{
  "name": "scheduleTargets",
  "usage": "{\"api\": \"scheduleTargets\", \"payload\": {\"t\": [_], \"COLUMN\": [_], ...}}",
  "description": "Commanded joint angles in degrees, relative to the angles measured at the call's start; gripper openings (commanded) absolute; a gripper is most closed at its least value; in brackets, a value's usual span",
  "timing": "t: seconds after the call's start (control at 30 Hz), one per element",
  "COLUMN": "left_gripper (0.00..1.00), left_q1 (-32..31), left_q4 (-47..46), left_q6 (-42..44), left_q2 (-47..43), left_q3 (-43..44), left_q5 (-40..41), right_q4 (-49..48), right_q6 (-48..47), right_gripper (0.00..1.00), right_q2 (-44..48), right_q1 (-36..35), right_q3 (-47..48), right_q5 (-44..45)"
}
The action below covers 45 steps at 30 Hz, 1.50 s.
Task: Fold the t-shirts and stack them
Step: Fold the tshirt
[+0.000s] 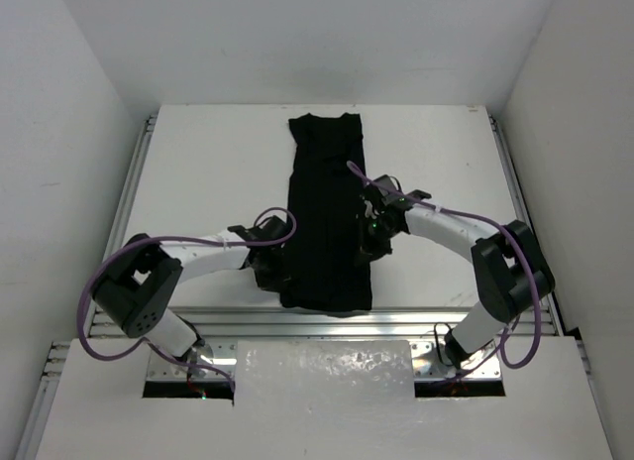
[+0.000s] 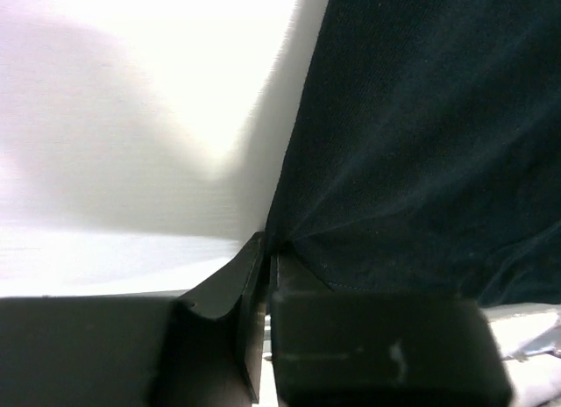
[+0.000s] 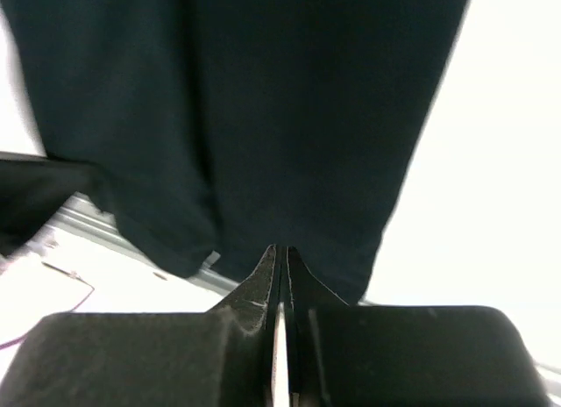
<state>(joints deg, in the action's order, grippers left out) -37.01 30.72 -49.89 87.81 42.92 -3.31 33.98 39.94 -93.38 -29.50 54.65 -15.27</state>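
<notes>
The table (image 1: 208,182) is white and flat. It sits inside a box of plain white walls. One wall is at the back (image 1: 317,44), one is on the left (image 1: 50,182) and one is on the right (image 1: 584,133). Silver metal rails (image 1: 134,182) run down both sides of the table. Another rail (image 1: 416,321) runs along the near edge. In front of that is a white shelf (image 1: 99,410). A shiny, crinkly white sheet (image 1: 322,371) lies on it. The light is bright and makes the table top glow. Soft grey shadows (image 2: 131,161) fall on the table.
</notes>
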Motion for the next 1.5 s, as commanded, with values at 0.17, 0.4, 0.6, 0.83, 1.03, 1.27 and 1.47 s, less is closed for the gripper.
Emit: {"api": "scheduleTargets", "payload": {"t": [0.17, 0.4, 0.6, 0.83, 1.03, 1.27, 1.47], "left_gripper": [0.20, 0.27, 0.27, 0.10, 0.03, 0.00, 0.00], "left_q1": [0.4, 0.3, 0.3, 0.4, 0.4, 0.4, 0.4], "left_q4": [0.1, -3.3, -5.1, -7.3, -8.7, -10.9, -10.4], "left_q6": [3.6, 5.1, 7.6, 9.3, 10.6, 11.9, 11.8], "left_q2": [-3.9, -0.7, -2.6, 1.0, 0.7, 0.6, -3.6], "left_q3": [-1.7, -5.2, -7.4, -8.4, -9.2, -9.0, -7.3], "left_q5": [-0.5, -10.3, -11.7, -14.4, -16.8, -20.0, -21.0], "right_q4": [-4.4, -6.1, -11.9, -17.8, -27.2, -26.9, -20.3], "right_q6": [-1.0, -2.1, -0.1, 2.9, 6.5, 6.8, 5.9], "right_gripper": [0.26, 0.99, 0.99, 0.76, 0.54, 0.28, 0.00], "right_q2": [1.7, 11.2, 18.1, 15.2, 13.9, 11.7, 17.6], "right_q1": [0.0, 0.1, 0.9, 1.0, 0.9, 0.3, 0.2], "right_q3": [-0.7, -9.7, -21.2, -27.2, -31.7, -30.3, -27.8], "right_q5": [-1.2, -2.0, -7.1, -7.4, -9.4, -10.1, -5.9]}}
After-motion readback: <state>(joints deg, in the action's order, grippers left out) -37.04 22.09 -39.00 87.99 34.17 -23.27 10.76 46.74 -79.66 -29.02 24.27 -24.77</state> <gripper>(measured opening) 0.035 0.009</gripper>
